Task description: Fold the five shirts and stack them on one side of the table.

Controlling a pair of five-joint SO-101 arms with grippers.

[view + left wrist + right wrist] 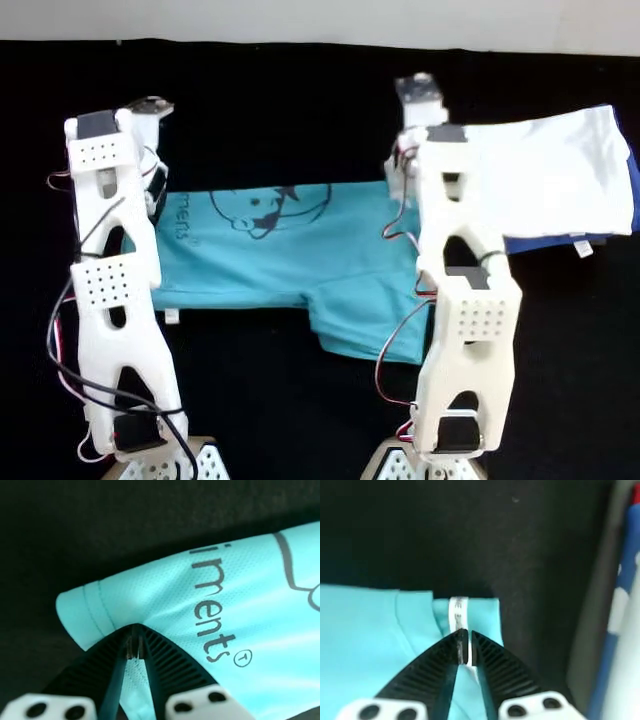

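Fabric in teal, a shirt [280, 255], lies spread sideways across the black table [300, 100] in the high view, printed side up, with its lower part folded into an uneven flap near the right arm [470, 310]. The left arm [110, 280] stands over the shirt's left end, beside the dark lettering, and the right arm stands over its right end. At the table's right side, a folded white shirt [545, 180] rests on a blue shirt [550, 243], whose edge shows under and beside it; this stack lies just beside the teal shirt's right end. In the left wrist view, the left gripper [135, 647] has its black ribbed fingers [170, 665] pressed together on a raised pinch of teal cloth near the stitched hem, with lettering close by. In the right wrist view, the right gripper [465, 642] is clamped on the teal shirt's edge, right at a small white tag [457, 612], with black table beyond and the blue shirt off to one side.
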